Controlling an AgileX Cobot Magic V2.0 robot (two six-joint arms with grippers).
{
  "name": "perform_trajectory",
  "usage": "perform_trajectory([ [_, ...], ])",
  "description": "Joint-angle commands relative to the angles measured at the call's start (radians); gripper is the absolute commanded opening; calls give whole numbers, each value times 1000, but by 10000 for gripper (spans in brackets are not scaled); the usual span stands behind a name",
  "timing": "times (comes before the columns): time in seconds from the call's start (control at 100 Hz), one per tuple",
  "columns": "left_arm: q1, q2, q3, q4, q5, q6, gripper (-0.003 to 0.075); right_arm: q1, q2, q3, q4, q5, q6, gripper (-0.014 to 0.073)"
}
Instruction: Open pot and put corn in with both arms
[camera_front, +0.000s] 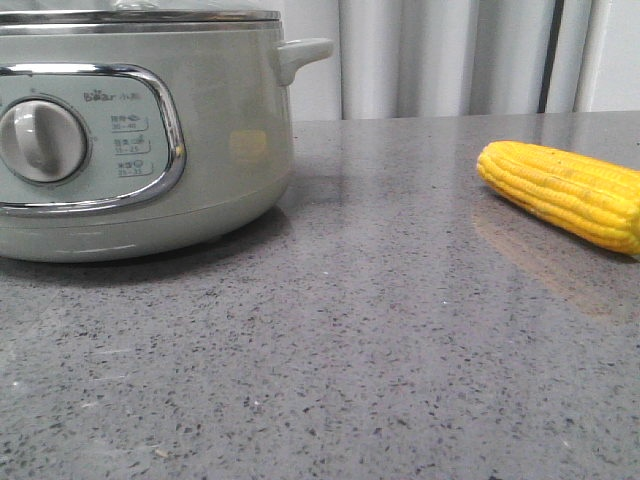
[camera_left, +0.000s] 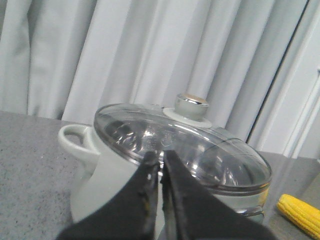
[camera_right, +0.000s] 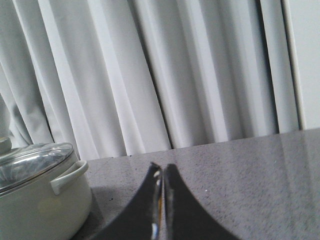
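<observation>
Lid knob (camera_left: 192, 102) is seen beyond the left gripper (camera_left: 160, 172) — fingers pressed together, as are the right gripper's (camera_right: 161, 187) — with the pot (camera_front: 130, 130) still lidded.

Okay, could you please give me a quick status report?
Both hands, left and right, shut, empty. Pot lidded; corn on table. Nothing in the way.

Black tapered curved fingers (camera_left: 145, 200), both wrists (camera_right: 150, 200).

The pot (camera_front: 140, 130) stands at the tabletop's (camera_front: 330, 360) far left, lid on, its control panel (camera_front: 85, 135) and grey dial (camera_front: 40, 140) facing forward. The corn (camera_front: 565, 192) lies well apart — near the right edge, its tapered tip toward the pot.
</observation>
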Motion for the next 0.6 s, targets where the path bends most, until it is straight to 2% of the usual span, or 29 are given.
perform_trajectory([
  [0.0,1,116,-135,43,11,-2,-11,-8,90,-126,-64,16,-2,-61],
  [0.06,-1,188,-213,43,35,0,38,-8,142,-185,-75,86,-2,-46],
  [0.14,-2,265,-294,45,41,4,194,-8,213,-261,-77,156,-2,8],
  [0.18,-2,310,-335,45,41,20,295,-8,241,-290,-77,180,-2,59],
  [0.19,-2,310,-335,45,41,20,295,-8,245,-294,-77,182,-2,69],
  [0.23,-2,347,-364,47,41,43,407,-8,267,-315,-77,186,-2,138],
  [0.3,-2,411,-399,49,49,80,509,-8,295,-340,-79,184,-4,270],
  [0.38,-2,485,-422,49,45,86,524,-8,321,-355,-79,180,-4,410],
  [0.45,-3,547,-439,49,39,104,515,-8,338,-360,-79,180,-4,486],
  [0.59,-29,666,-485,52,18,160,515,-8,351,-362,-79,182,-4,513],
])
